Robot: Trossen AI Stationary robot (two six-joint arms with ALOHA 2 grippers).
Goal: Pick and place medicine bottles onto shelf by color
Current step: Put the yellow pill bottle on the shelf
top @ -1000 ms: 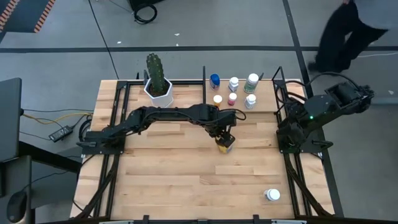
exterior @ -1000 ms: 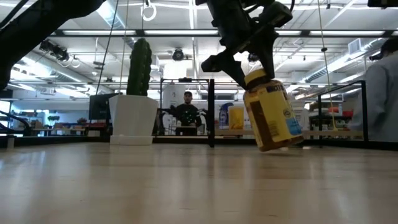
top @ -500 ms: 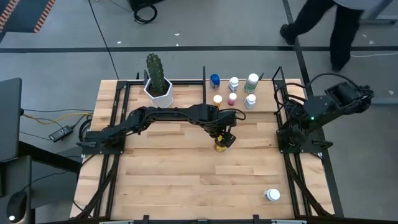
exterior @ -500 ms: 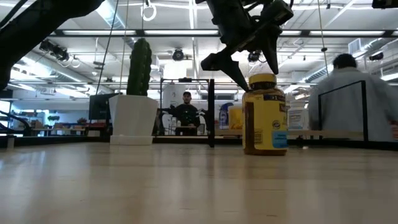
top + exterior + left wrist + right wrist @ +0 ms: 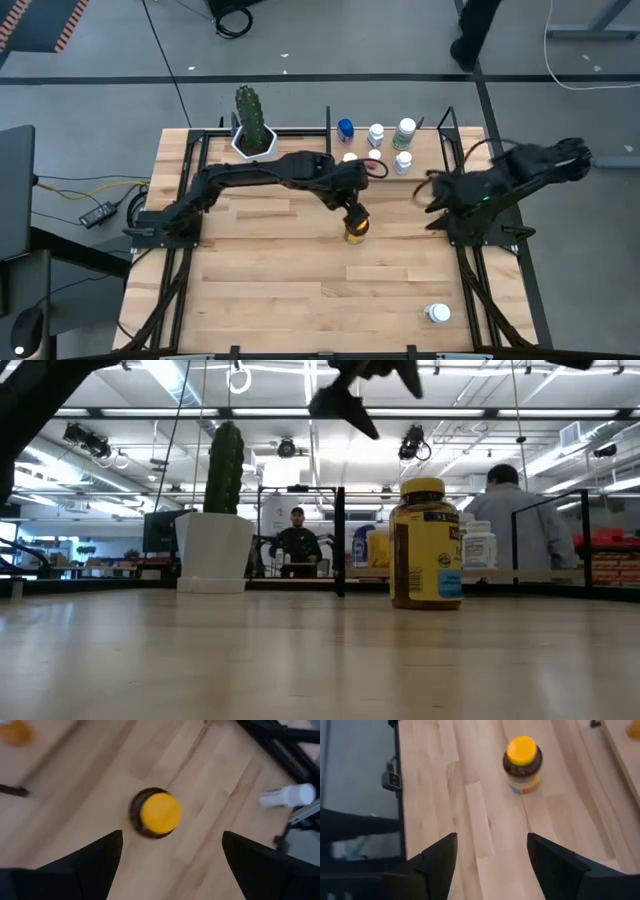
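An amber bottle with a yellow cap (image 5: 353,233) (image 5: 427,545) stands upright on its base on the tabletop, mid-table. My left gripper (image 5: 355,213) (image 5: 172,860) hangs open straight above it, clear of the cap (image 5: 159,813). My right gripper (image 5: 430,195) (image 5: 492,855) is open over the table's right part, pointing down toward that bottle (image 5: 522,757). Several medicine bottles stand on the shelf (image 5: 428,158) at the far edge: blue (image 5: 345,128), white (image 5: 376,134), green, pink (image 5: 374,158). A white bottle (image 5: 437,313) stands near the table's near right corner.
A cactus in a white pot (image 5: 253,135) stands at the far left of the shelf frame. Black posts (image 5: 340,540) and rails run along both table sides. A person sits in the room beyond the far edge.
My left gripper has opened, let go of the yellow-capped bottle and risen above it. The bottle, tilted in the hold a second ago, now stands upright on the table. My right arm has stretched toward the table's middle and its wrist has rolled.
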